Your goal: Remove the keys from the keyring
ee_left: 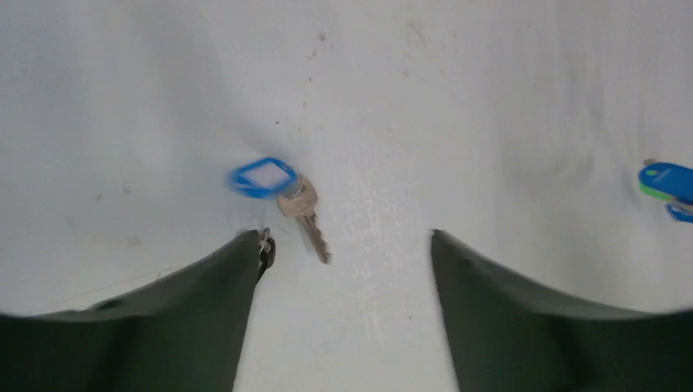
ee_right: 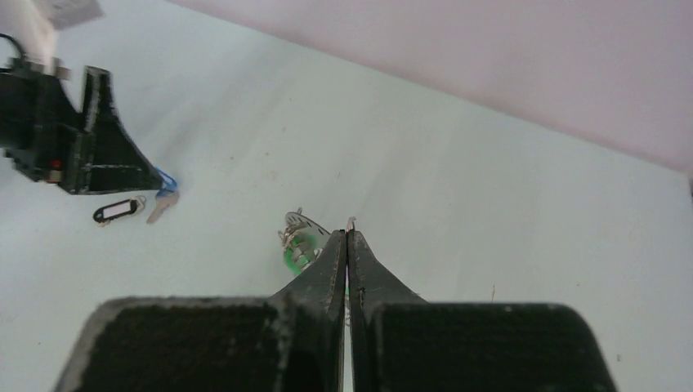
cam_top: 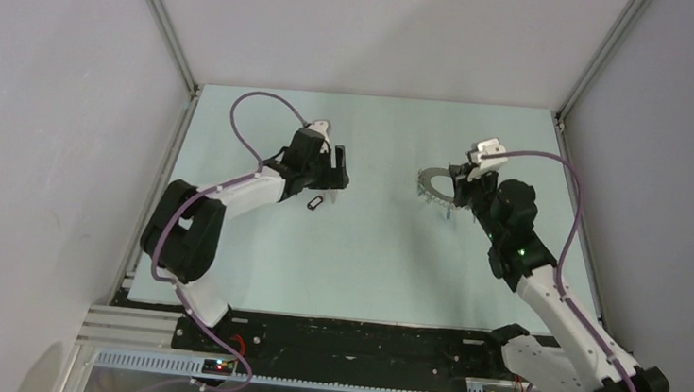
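Since the right gripper (ee_right: pixel 347 233) is clamped fully shut on only a thin edge of the keyring (cam_top: pixel 424 191), with the open, empty left gripper (ee_left: pixel 345 237) over a loose blue-tagged key (ee_left: pixel 304 214) well left of that keyring, tugging the remaining keys (ee_right: pixel 301 249) could slip it free.

I see the blue tag (ee_left: pixel 261 177) blurred. The frame edge cuts off other tags (ee_left: pixel 668 188). The right gripper (ee_right: pixel 347 235) hides part of the keyring (cam_top: pixel 426 186).

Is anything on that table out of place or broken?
A blue-tagged key lies loose below the open left claw, away from the keyring the right claw pinches. Nothing looks damaged.
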